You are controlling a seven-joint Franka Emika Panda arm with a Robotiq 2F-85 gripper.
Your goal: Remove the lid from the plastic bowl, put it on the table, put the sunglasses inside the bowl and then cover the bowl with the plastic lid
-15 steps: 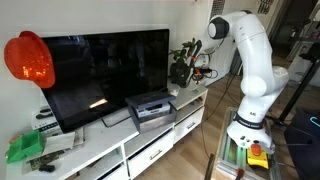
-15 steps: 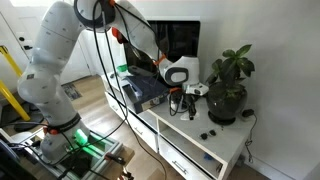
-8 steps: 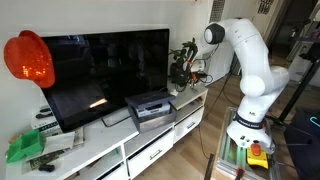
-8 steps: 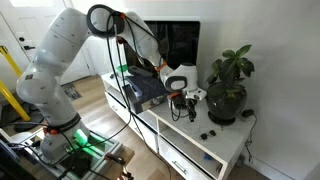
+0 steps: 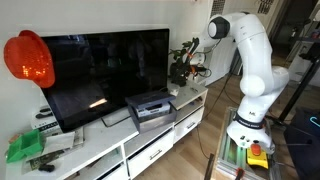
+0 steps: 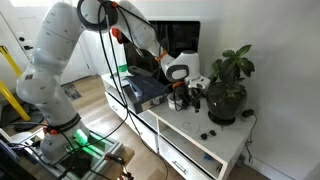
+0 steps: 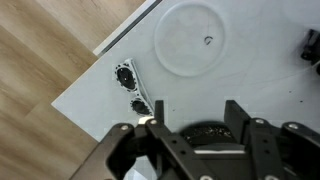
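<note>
The claw (image 7: pixel 192 122) comes in from the bottom of the wrist view with its two fingers (image 7: pixel 150 135) standing apart and bare white top showing between the tips. Nothing is caught in them. A dark rounded shape sits low between the fingers, cut off by the frame edge, and it is hard to say whether it belongs to the claw itself.

Just beyond the tips lies the plastic bowl (image 7: pixel 195 40) - seen from straight above as a whitish, translucent round with one small mark near its middle. From this angle lid and bowl cannot be told apart. It rests on the table (image 7: pixel 265 85), clear of the fingers. The sunglasses (image 7: pixel 132 88) lie beside it, close to the table's edge, with the wooden floor (image 7: pixel 50 40) past that edge. A dark object (image 7: pixel 310 45) is cropped at the right border and cannot be identified.

In an exterior view the claw (image 6: pixel 187 98) hangs over the table (image 6: pixel 225 148) between the grey device (image 6: pixel 145 92) and the potted plant (image 6: pixel 228 85) - the bowl there is too small and too crowded by the arm to pick out
</note>
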